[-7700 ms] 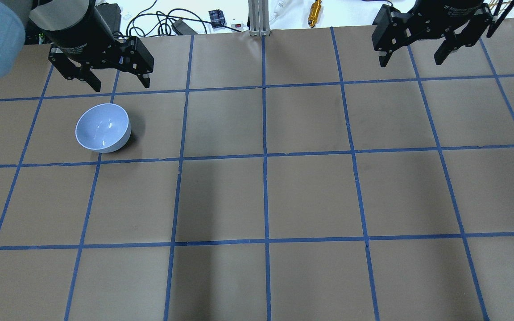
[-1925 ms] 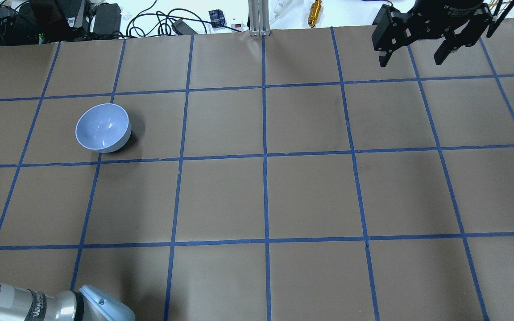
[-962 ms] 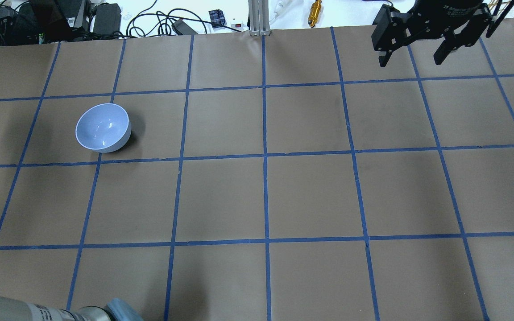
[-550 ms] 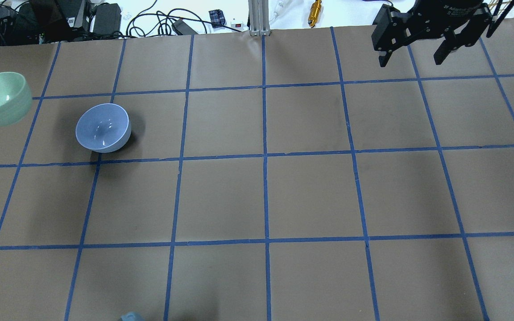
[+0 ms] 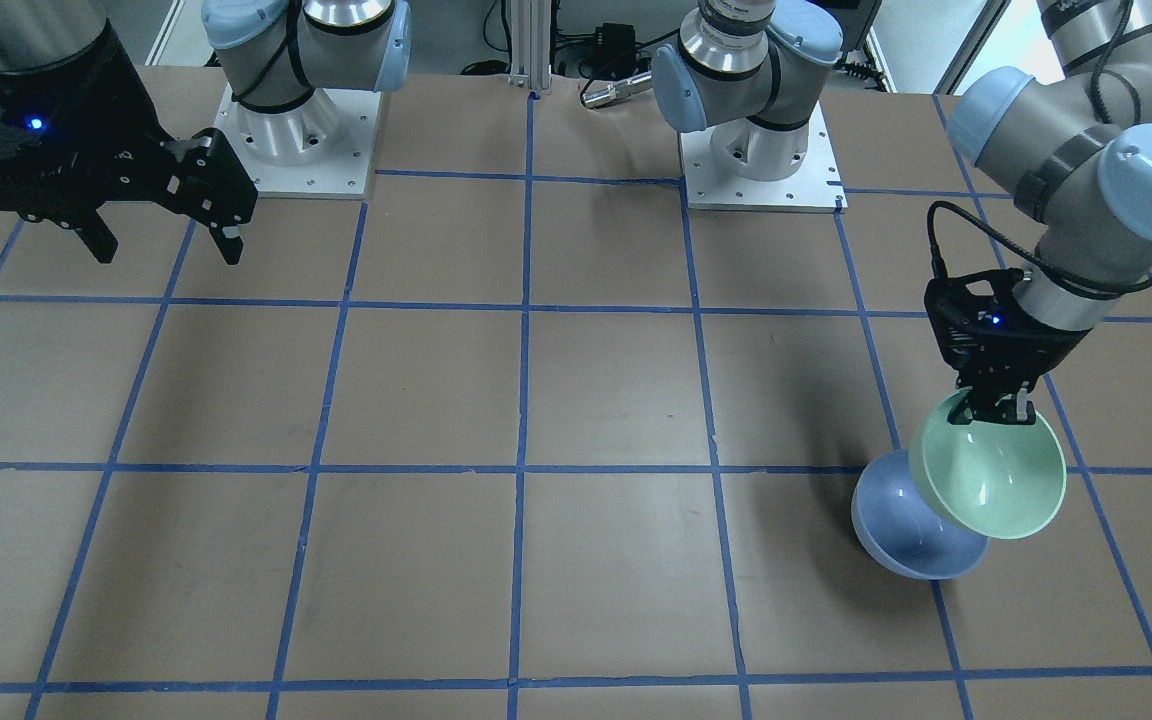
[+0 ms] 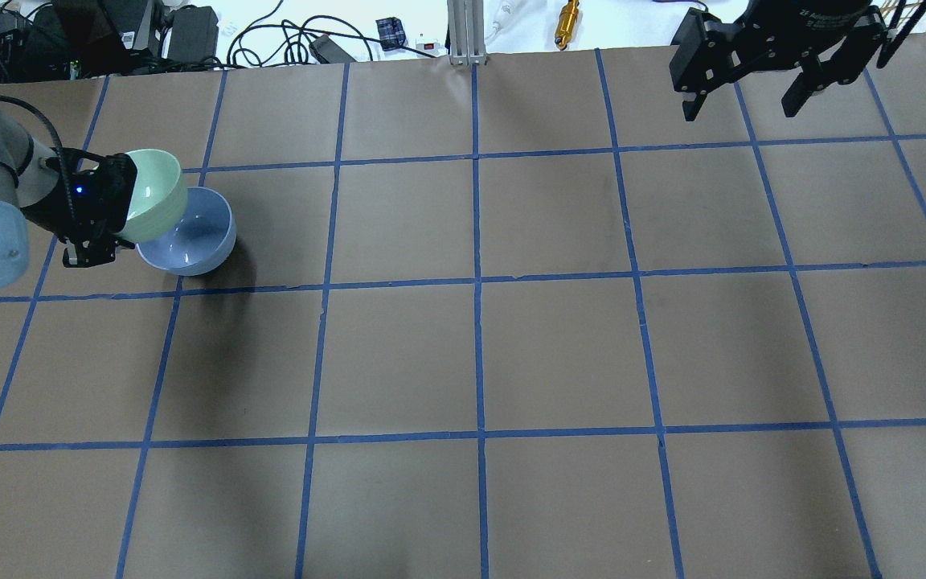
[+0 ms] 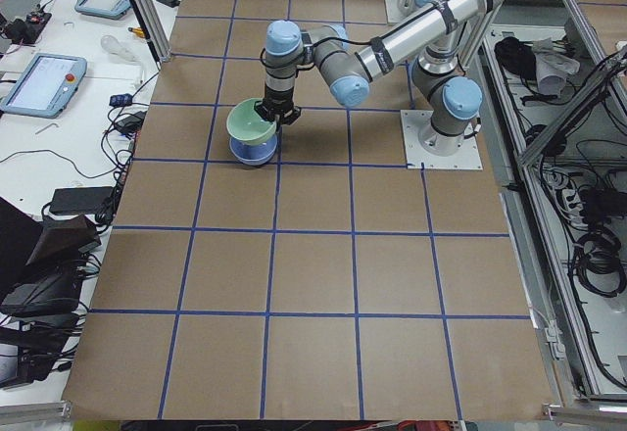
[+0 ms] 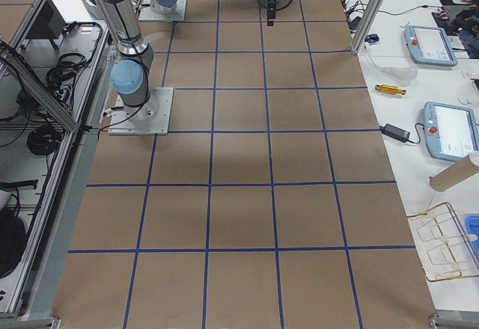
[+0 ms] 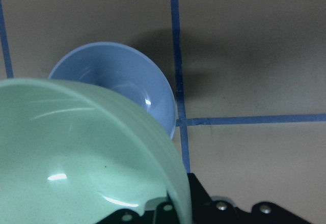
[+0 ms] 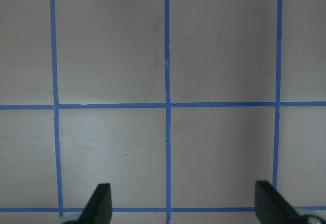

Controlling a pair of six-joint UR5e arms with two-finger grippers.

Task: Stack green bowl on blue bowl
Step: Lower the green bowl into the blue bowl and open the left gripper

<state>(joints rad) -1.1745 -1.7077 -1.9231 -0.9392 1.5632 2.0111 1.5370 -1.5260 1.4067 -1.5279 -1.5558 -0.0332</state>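
Observation:
The blue bowl [image 6: 194, 241] stands upright on the table at the left; it also shows in the front view [image 5: 901, 530], the left view [image 7: 253, 151] and the left wrist view [image 9: 122, 81]. My left gripper [image 5: 998, 410] is shut on the rim of the green bowl [image 6: 153, 193], holding it tilted just above and overlapping the blue bowl's far-left side. The green bowl also shows in the front view [image 5: 996, 480], the left view [image 7: 251, 121] and the left wrist view [image 9: 76, 158]. My right gripper [image 6: 744, 100] is open and empty at the far right; its fingertips [image 10: 99, 203] show in its wrist view.
The brown table [image 6: 479, 354] carries a blue tape grid. Cables and small gear [image 6: 286, 36] lie beyond the far edge. The two arm bases [image 5: 291, 130] stand on plates at the robot's side.
My left arm left the far-left spot, swung out of view, then came back in from the left holding the green bowl and moved it right until it overlaps the blue bowl. The right gripper stayed still.

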